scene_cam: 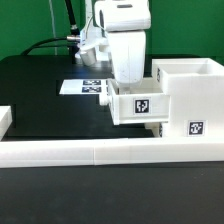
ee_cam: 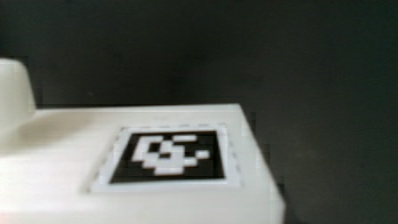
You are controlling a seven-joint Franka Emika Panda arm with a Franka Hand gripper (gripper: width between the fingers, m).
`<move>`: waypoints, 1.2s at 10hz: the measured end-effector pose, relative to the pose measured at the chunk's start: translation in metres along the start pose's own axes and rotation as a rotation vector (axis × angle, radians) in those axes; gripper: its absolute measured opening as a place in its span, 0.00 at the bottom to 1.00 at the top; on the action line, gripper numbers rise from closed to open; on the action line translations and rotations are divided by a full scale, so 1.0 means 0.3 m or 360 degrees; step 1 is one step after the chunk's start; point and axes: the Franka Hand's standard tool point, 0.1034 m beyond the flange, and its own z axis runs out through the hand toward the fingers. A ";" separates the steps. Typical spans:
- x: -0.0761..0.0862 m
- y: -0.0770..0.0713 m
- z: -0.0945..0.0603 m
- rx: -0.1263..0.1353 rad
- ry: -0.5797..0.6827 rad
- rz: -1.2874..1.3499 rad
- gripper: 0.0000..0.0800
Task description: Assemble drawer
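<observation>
Drawer tray [scene_cam: 141, 103] is sitting directly under the gripper [scene_cam: 127, 82], its far end meeting the big casing [scene_cam: 190, 98] on the exterior view's right; the tagged face is pointing toward the exterior camera. Looks like the tray is being fed into the casing, but I can't tell how deep it's in, since the seam is hidden behind the tray wall

Gripper state: can't tell. The tray's tagged wall is blocking the fingers in the exterior view, and the wrist view is only showing a white tagged surface [ee_cam: 169, 155] close below the camera, no fingertips. Can't confirm whether it's clamping the tray wall or just pressing on it

My read on doing this step well:
- keeping the tray square to the casing opening; any yaw is likely going to jam plastic on plastic
- pushing along the tray's long axis, low and slow, rather than from the top edge, which would be tipping it
- watching that the casing isn't sliding away; the white border bar [scene_cam: 100, 152] in front of both parts is probably acting as a guide, so keeping both parts against it should help
- if resistance is building early, backing off and realigning instead of forcing

Marker board [scene_cam: 84, 88] is lying behind the gripper, well apart from the parts, not in the way

Risk, as I'm judging it: a skewed entry wedging the tray halfway
</observation>
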 end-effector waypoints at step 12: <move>0.046 0.010 -0.001 0.0038 -0.0010 0.0132 0.05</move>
